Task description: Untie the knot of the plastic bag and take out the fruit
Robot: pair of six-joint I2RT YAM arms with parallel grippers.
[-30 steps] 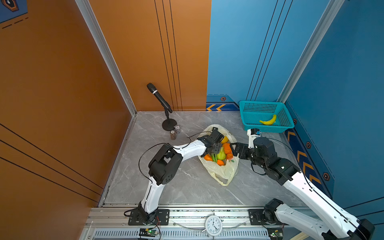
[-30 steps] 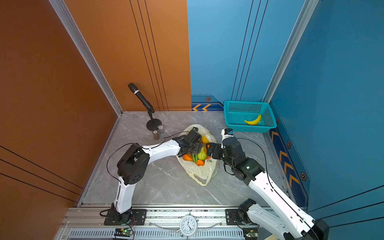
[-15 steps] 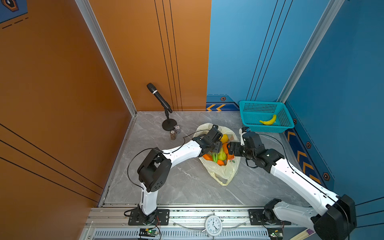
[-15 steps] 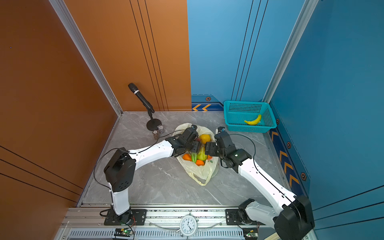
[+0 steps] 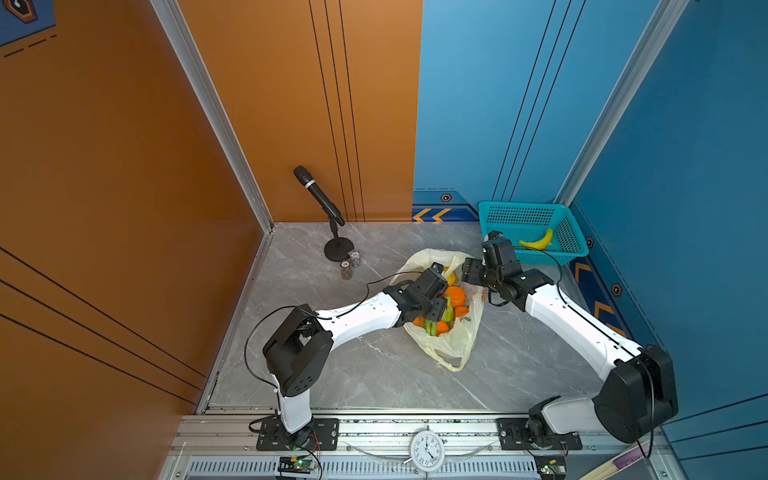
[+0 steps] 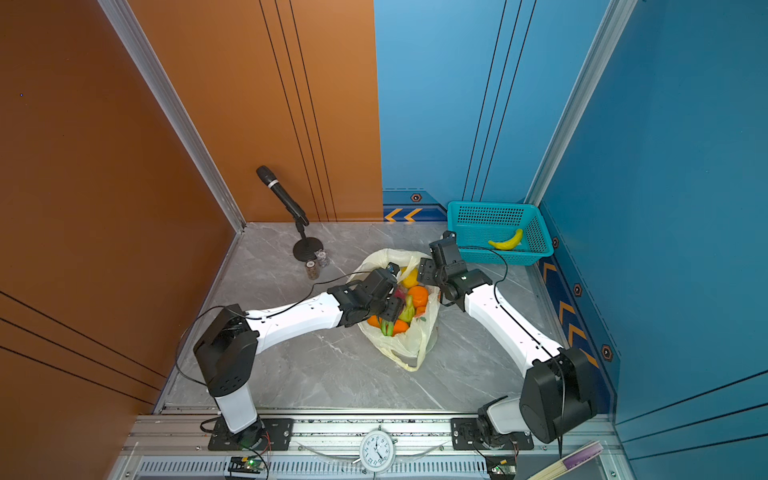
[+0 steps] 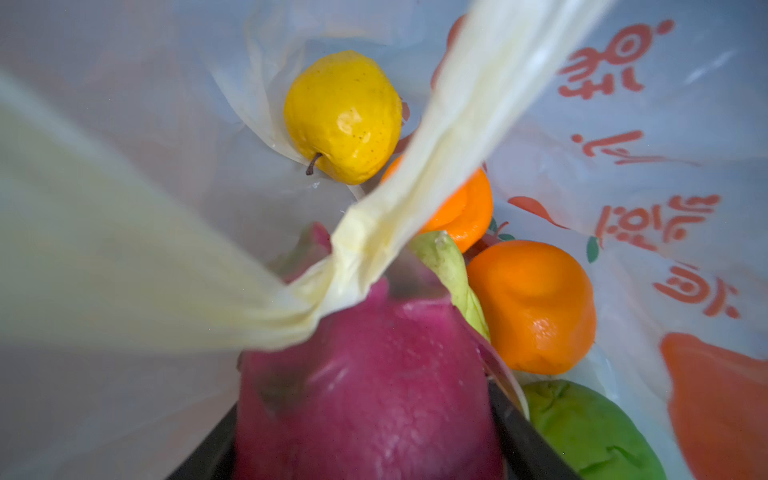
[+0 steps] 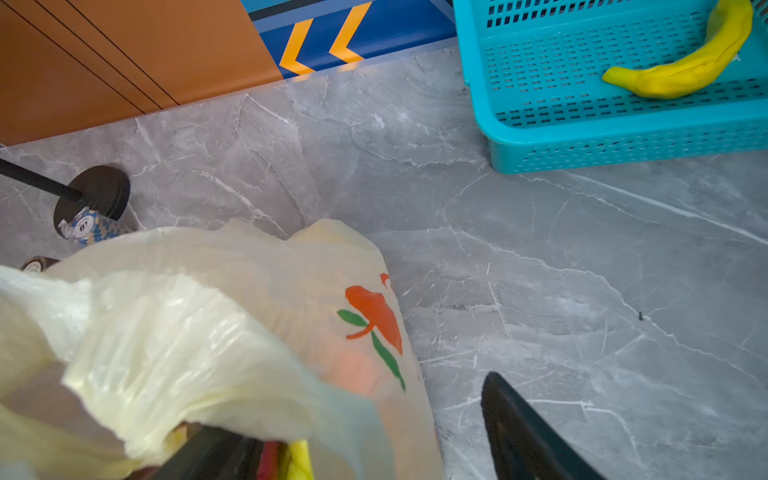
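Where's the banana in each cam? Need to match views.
Top view: banana lies in the teal basket, far right.
Top view: banana in the same basket, far right.
Left wrist: not in it; only the plastic bag from inside, and fruit.
Right wrist: banana in the basket, beyond the bag.
Shared landmark: the plastic bag, in all four views.

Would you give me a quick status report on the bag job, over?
Left gripper shut on dragon fruit inside plastic bag. Right gripper open at bag rim. Handle strip draped across the fruit.
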